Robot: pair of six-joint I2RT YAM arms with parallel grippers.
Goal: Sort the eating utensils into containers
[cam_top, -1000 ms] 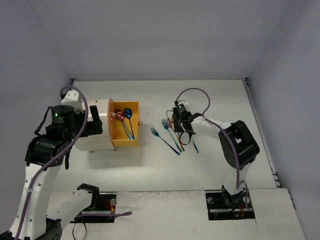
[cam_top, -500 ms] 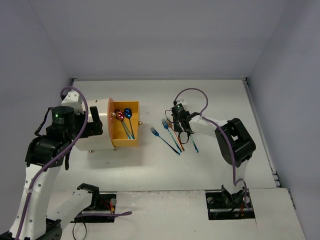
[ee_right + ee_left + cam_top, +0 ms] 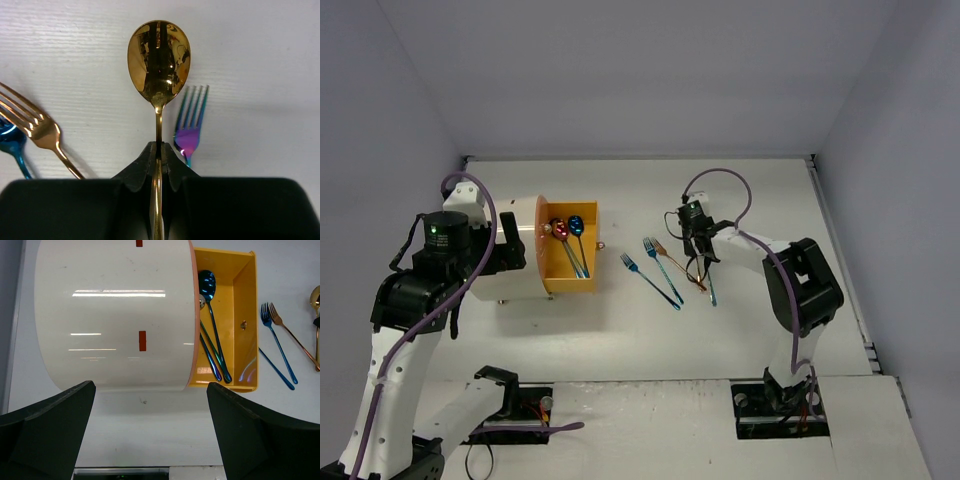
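Observation:
My right gripper (image 3: 159, 150) is shut on the thin handle of a gold spoon (image 3: 159, 60), whose bowl sticks out ahead just over the table. From above, that gripper (image 3: 698, 245) is at the right end of the utensil row. An iridescent purple fork (image 3: 190, 125) lies right of the spoon, a gold fork (image 3: 40, 127) to its left. Two blue forks (image 3: 655, 275) lie further left. The orange drawer (image 3: 245, 315) stands pulled out of the cream cabinet (image 3: 110, 315), with a blue spoon (image 3: 207, 282) and an iridescent spoon (image 3: 210, 355) inside. My left gripper (image 3: 150, 435) hangs open above the cabinet, holding nothing.
The left arm (image 3: 450, 250) covers much of the cabinet from above. Grey walls close in the table at the back and on both sides. The arm bases (image 3: 780, 405) sit at the near edge.
The right gripper's jaws have closed on the gold spoon's handle, and the gripper has shifted slightly right. The left arm and the drawer have not moved.

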